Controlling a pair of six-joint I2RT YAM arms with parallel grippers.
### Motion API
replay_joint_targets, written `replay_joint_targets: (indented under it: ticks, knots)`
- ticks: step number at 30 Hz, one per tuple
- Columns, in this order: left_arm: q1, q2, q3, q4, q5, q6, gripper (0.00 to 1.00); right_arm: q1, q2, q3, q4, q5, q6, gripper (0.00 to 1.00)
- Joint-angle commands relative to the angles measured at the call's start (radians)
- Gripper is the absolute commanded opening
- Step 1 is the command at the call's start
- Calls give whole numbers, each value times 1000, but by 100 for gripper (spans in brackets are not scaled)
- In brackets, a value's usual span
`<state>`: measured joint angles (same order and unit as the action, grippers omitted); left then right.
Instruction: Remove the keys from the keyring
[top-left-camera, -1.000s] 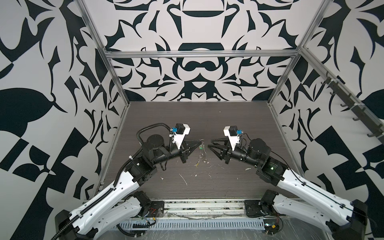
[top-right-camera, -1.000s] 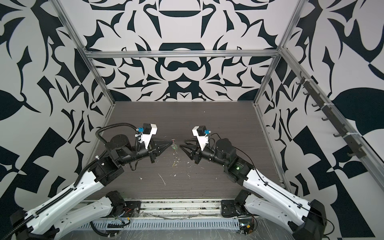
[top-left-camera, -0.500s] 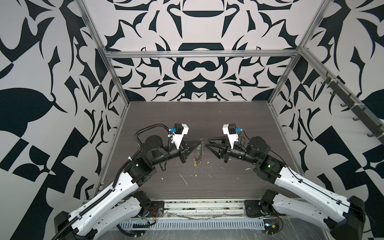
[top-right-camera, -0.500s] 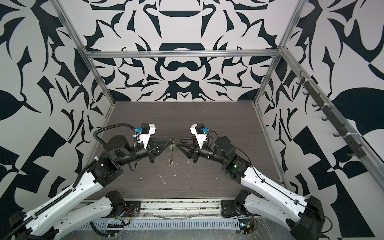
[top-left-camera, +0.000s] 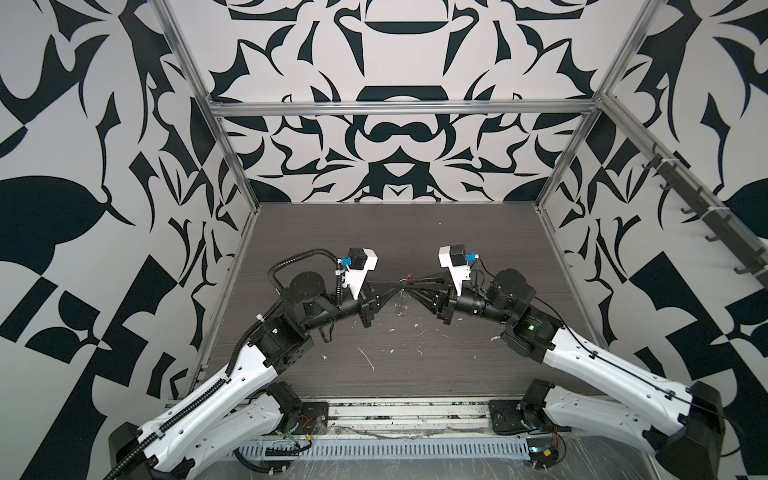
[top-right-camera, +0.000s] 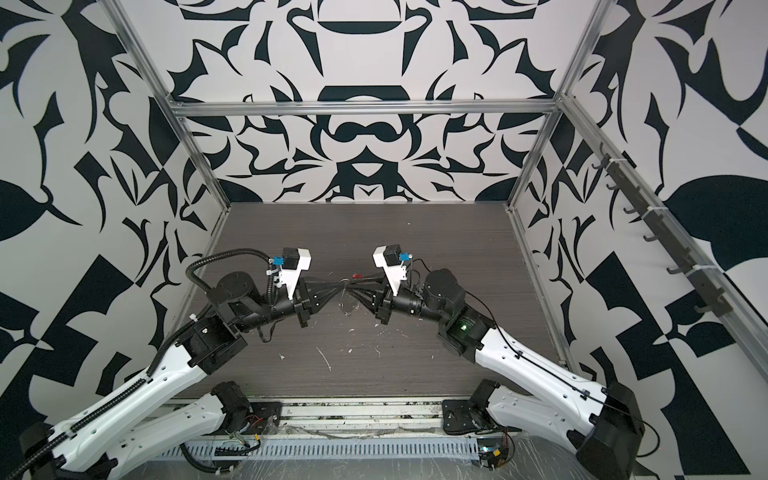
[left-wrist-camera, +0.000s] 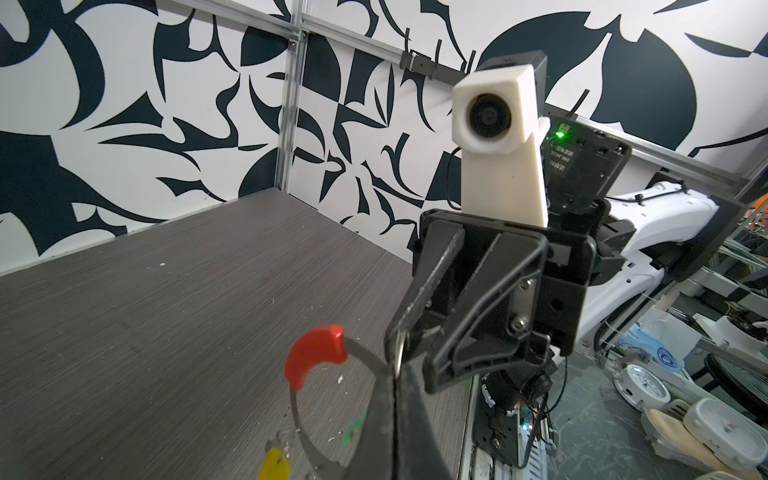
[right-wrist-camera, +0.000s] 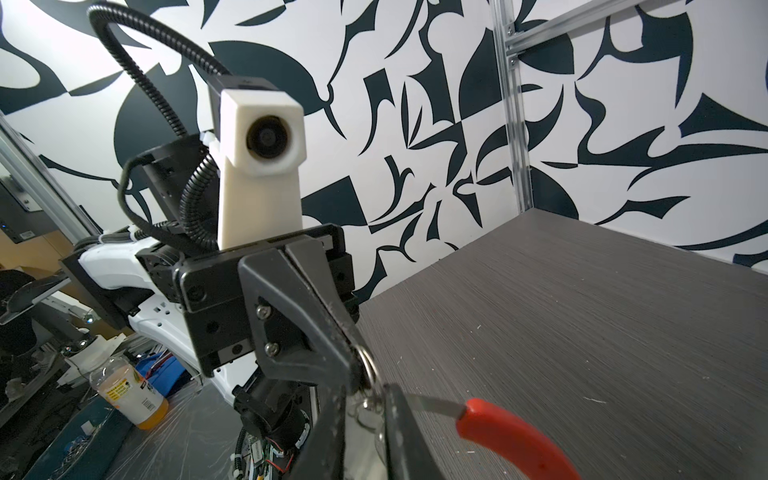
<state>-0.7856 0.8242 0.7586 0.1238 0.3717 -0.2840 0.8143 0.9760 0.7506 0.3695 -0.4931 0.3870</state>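
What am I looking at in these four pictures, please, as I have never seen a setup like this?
These are two robot arms, left and right, mounted at the front of a dark table inside a patterned booth. Two pictures look down from overhead, almost identically; the other two come from a camera on each wrist, each showing the opposite arm. The left gripper has its jaws shut on the keyring, a thin grey hoop held above the table. The hoop carries a red strip; a yellow tag and a partly hidden green tag sit by it. The right gripper has its jaws either side of a small wire loop; whether they pinch it I cannot tell. Small pale scraps lie on the table.
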Motion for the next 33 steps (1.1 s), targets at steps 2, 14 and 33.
replay_joint_targets:
  ticks: [2, 14, 33]
  knots:
    - [-1, -19, -13, 45, 7, -1, 0, 8, -20, 35, 61, -1, 4, 10]
    - [-1, -59, -3, -34, -31, -4, 36, 6, -22, 137, -228, 3, -60, 0]
    - [-1, 47, 110, -232, 73, 62, 26, -2, 132, 487, -849, -10, -324, 0]
